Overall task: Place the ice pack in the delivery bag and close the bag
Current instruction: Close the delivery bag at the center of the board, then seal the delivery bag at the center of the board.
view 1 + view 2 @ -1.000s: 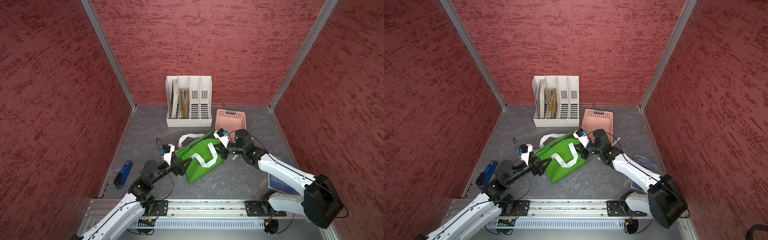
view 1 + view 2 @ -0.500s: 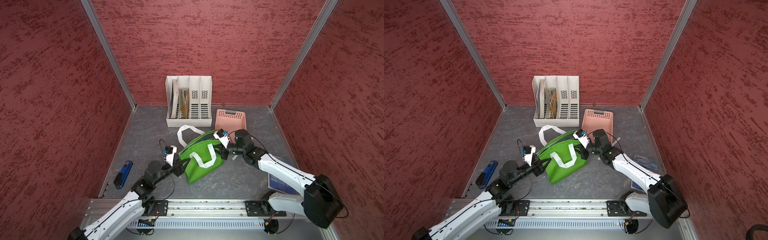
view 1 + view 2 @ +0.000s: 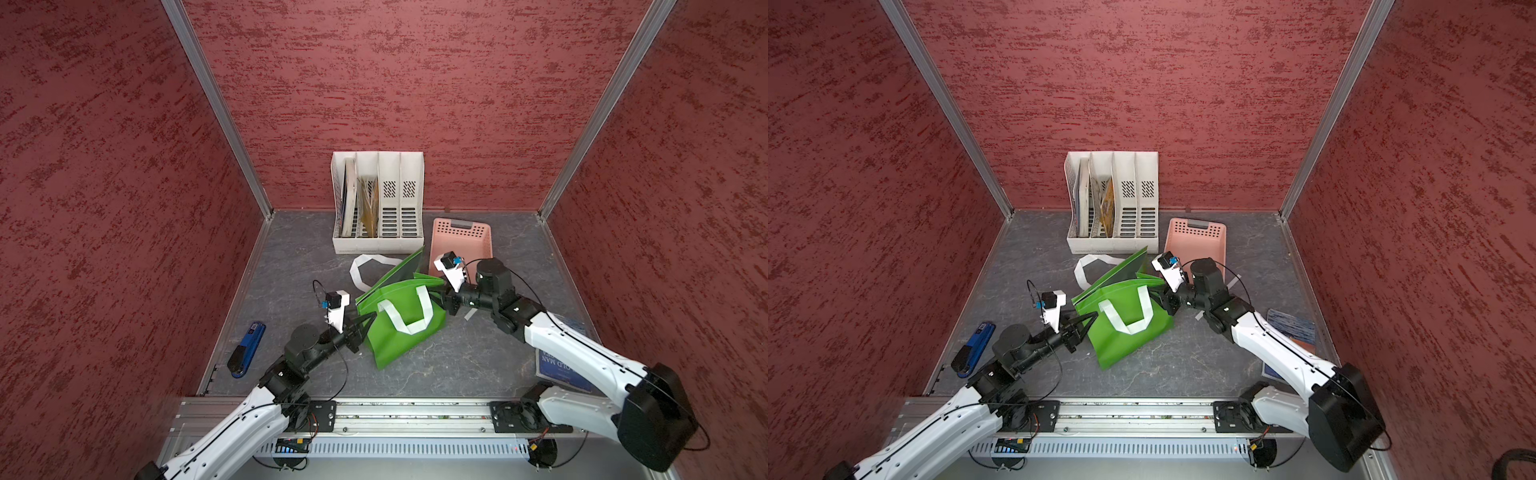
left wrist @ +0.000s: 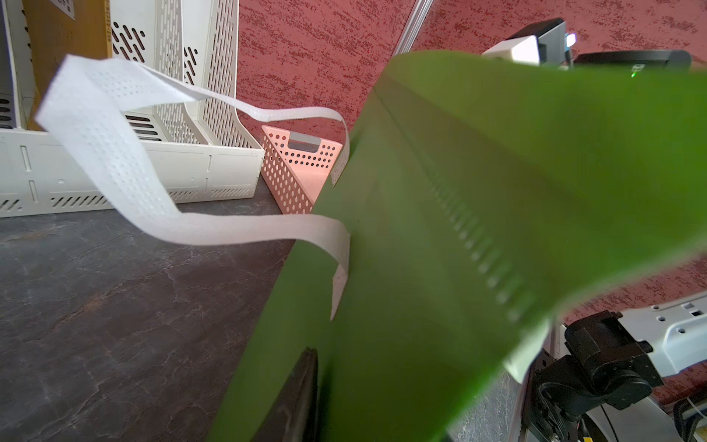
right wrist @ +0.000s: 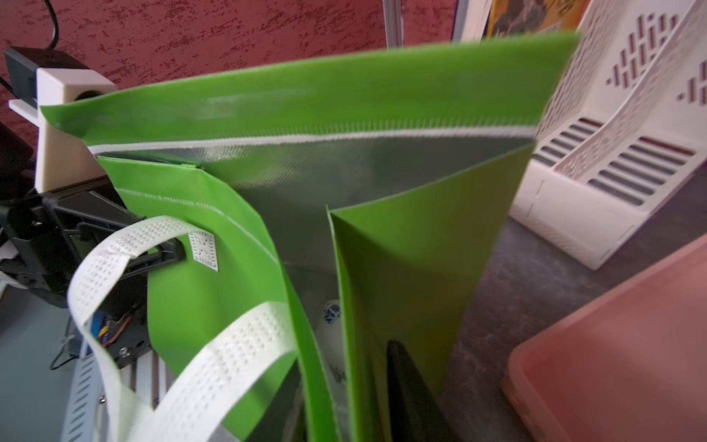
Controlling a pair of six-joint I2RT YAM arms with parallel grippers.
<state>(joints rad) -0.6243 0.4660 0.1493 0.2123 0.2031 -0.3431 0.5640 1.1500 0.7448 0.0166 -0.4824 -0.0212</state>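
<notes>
Nearest the rail, the left gripper (image 3: 371, 319) sits at the near-left end of the mouth of the delivery bag (image 3: 399, 332). Its fingers are at the green rim. In the left wrist view the fabric runs between them and only one finger (image 4: 298, 394) shows, and they are still a little apart, closing on that edge. The bag slumps on the table (image 3: 457, 365) with its bottom corner toward the rail and its mouth facing away and up. One white strap (image 3: 409, 320) is draped over the near wall. The long axis of the mouth runs from one gripper to the other. The right gripper (image 3: 444, 301) is at the far-right end of the mouth, with one finger (image 5: 405, 382) against a green fold. Its two fingers are apart. Deep between the foil walls lies a pale thing with blue print, probably the ice pack (image 5: 332, 312), though too little shows to be sure. It lies ahead of and below the right fingers, so the right arm is nearer. If it is already inside, the next step is probably to let go without tipping the bag. Beyond stand the pink basket (image 3: 461, 241) and, farthest, the white file holder (image 3: 378, 208).
</notes>
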